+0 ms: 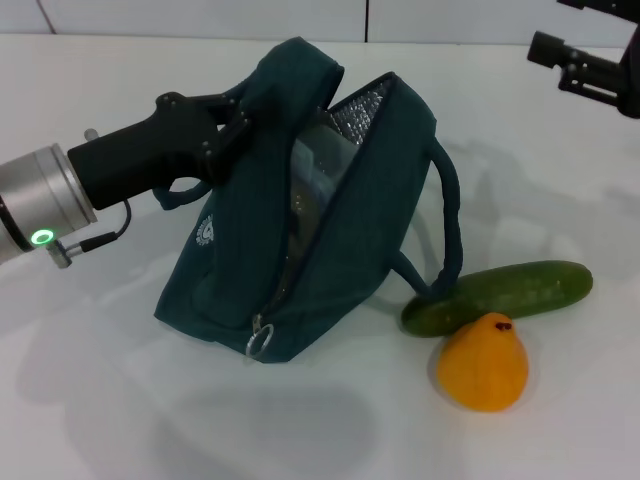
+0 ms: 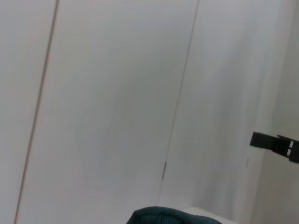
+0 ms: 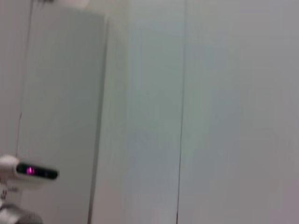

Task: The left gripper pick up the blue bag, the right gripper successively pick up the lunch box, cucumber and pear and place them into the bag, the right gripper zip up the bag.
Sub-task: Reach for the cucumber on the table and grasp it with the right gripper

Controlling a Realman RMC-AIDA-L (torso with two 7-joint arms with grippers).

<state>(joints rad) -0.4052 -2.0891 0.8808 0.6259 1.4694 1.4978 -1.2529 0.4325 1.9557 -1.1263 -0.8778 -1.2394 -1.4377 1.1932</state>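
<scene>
Head view: cucumber (image 1: 500,295) lengthwise left-right.

Blue bag (image 1: 330,230) near the middle of the tabletop (image 1: 120,400), mouth agape; lunch box (image 1: 315,175) inside it. Left gripper (image 1: 235,125) at the bag's upper left edge, clamped on the fabric, arm reaching in from the left edge. Cucumber (image 1: 500,295) right of the bag, one cord handle draped against its left end. Pear (image 1: 483,362) just in front of the cucumber, toward the near edge. Right gripper (image 1: 580,62) raised over the far right corner, well apart from all.
</scene>
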